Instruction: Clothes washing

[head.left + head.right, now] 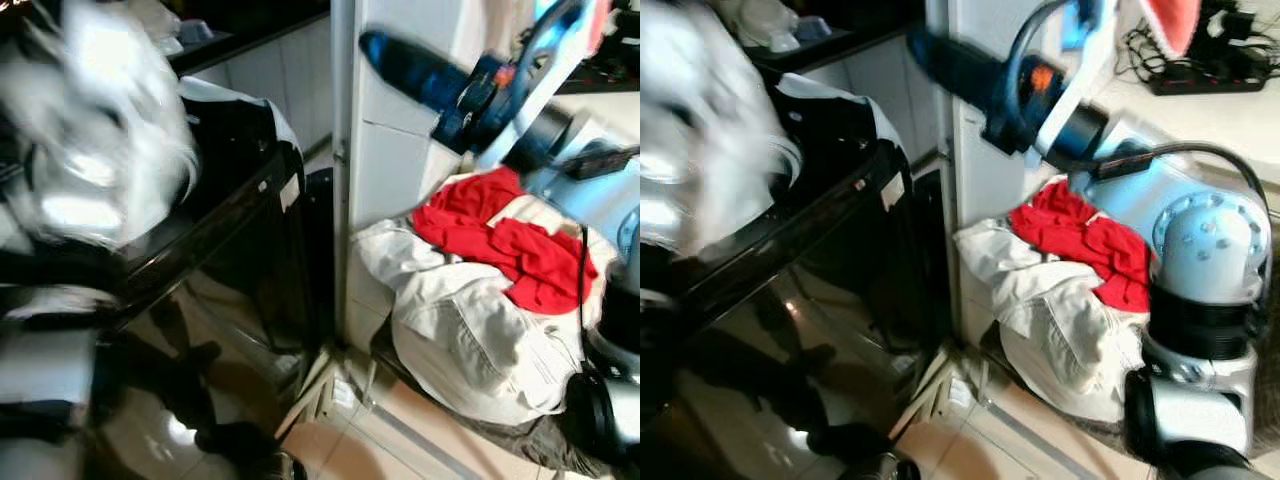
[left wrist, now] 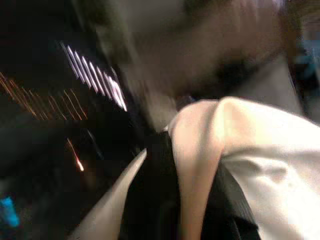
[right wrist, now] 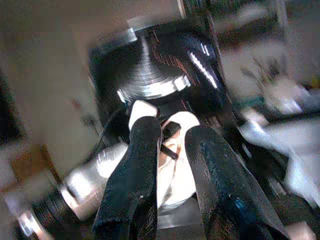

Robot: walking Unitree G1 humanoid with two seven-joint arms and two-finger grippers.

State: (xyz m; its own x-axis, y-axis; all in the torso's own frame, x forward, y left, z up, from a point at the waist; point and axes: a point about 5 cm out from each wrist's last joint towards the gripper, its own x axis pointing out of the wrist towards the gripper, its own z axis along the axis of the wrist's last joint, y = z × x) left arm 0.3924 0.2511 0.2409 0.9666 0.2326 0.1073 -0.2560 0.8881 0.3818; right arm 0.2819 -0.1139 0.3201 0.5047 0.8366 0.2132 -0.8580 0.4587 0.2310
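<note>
While cloth (image 2: 260,170) is draping the left gripper (image 2: 165,200), loading is proceeding.
Its grip is impossible to tell; the right gripper (image 3: 167,165) is gaping to the right of the washer (image 1: 230,230), ready to help.

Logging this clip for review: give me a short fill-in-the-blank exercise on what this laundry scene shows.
1. The crumpled red garment lies on top of a ____ jacket.
2. The glossy top-loading washing machine is ____ in colour.
3. The laundry pile sits to the robot's ____ of the machine.

Missing words: white; black; right
</note>
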